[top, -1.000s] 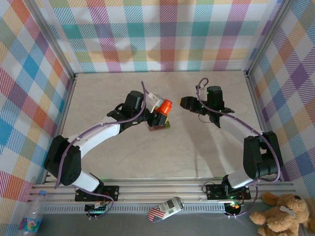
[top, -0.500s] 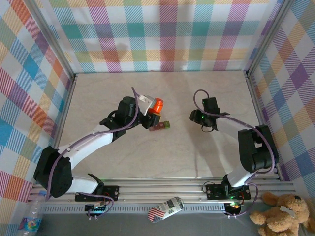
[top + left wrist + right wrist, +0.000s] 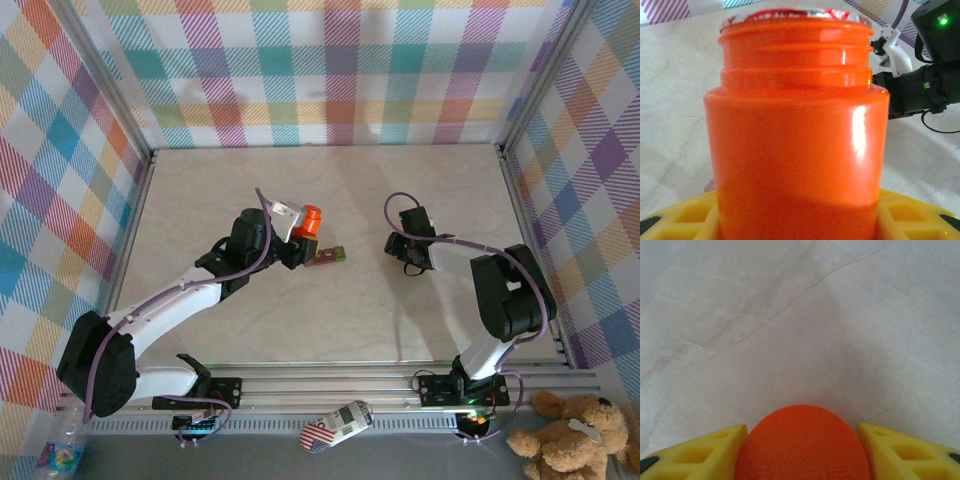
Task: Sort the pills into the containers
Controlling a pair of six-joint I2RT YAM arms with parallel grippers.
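Left gripper [image 3: 303, 232]: jaws closed on the orange bottle [image 3: 797, 125], left of centre. The containers [image 3: 326, 257] lie on the table [image 3: 400, 190], just near-right of that bottle. Right gripper [image 3: 400, 252], farther right: an orange cap [image 3: 802, 447] sits between its jaws; I cannot tell whether they grip it.

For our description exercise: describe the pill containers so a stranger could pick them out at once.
On the beige table, find the left end effector holding an orange bottle near the middle. Just beside it lie the containers: a low strip of joined dark red-brown boxes with one green end, unlike the tall round bottle.
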